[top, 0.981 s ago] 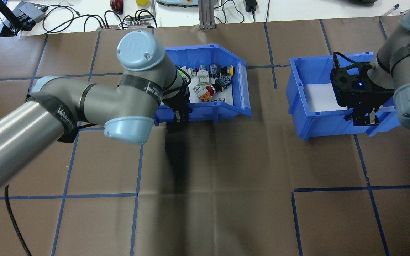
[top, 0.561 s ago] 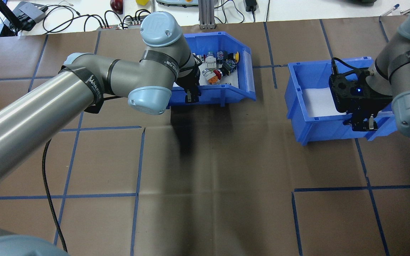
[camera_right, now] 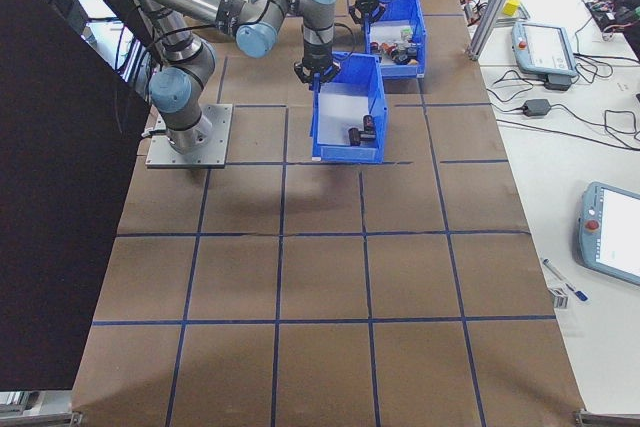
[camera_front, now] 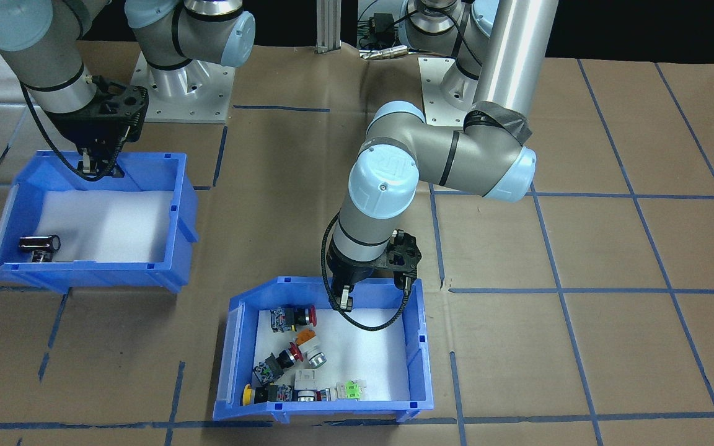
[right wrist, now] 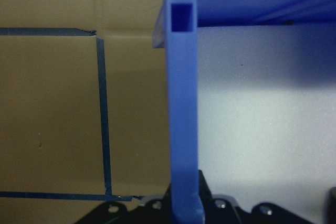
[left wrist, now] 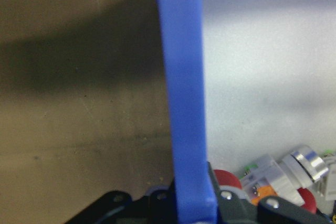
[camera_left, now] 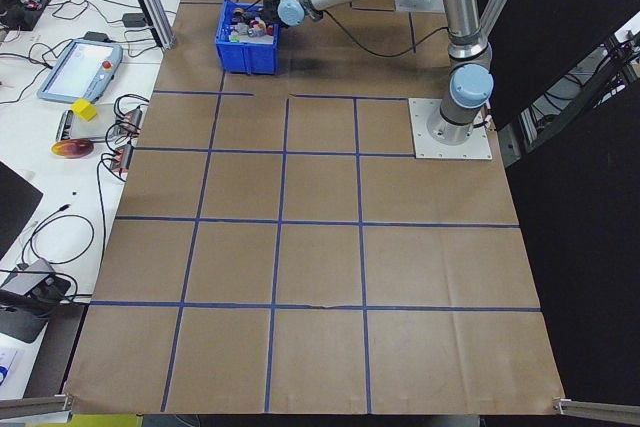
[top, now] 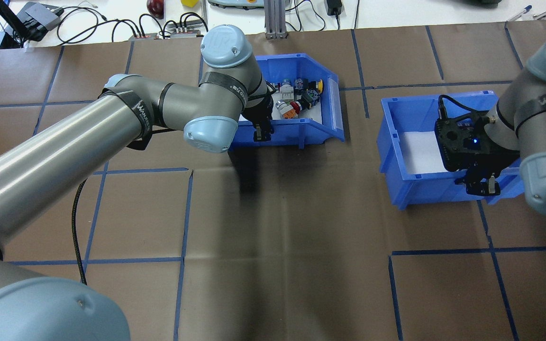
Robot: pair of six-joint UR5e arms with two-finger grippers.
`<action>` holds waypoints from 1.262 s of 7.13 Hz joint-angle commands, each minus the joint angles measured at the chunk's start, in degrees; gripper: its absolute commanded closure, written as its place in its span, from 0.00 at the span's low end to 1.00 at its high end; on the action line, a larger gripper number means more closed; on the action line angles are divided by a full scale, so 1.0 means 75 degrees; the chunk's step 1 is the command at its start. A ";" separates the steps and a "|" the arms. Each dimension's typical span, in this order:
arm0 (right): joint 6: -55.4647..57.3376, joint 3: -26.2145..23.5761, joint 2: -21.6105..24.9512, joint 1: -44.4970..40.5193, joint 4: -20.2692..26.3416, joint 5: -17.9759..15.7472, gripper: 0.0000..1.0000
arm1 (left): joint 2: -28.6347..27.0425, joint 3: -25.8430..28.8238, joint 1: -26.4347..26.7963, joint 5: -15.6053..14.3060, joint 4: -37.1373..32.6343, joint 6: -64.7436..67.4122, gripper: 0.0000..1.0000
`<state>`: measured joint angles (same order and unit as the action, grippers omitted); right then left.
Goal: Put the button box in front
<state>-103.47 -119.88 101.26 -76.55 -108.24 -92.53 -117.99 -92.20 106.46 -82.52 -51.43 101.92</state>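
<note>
The button box (top: 296,133) is a blue bin with a white foam floor, and red, yellow, orange and green push-buttons (camera_front: 295,356) lie inside it. It stands at the table's far side from the robot. My left gripper (top: 260,131) is shut on its near wall (left wrist: 184,103), as the front-facing view (camera_front: 344,301) also shows. A second blue bin (top: 424,187) holding a dark capacitor (camera_front: 39,243) stands to the right. My right gripper (top: 481,184) is shut on that bin's near wall (right wrist: 182,119).
Brown paper with a blue tape grid (top: 183,213) covers the table. Beyond the far edge lies a white bench with cables (top: 112,23) and an aluminium post (top: 273,19). Both arm bases (camera_front: 183,87) stand at the robot's side.
The left arm carried the button box away from the robot toward the far edge and a little right. The right arm drew the other blue bin nearer the robot.
</note>
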 commanded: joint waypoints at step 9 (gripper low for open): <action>0.3725 -0.1043 0.0878 -0.3593 -0.0483 0.0221 0.94 | 0.3701 -0.0163 -0.1195 -0.0060 -0.4806 -0.5803 0.20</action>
<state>-79.62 -127.74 108.38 -99.54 -110.29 -90.59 -96.75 -92.68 100.43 -82.73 -79.07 72.17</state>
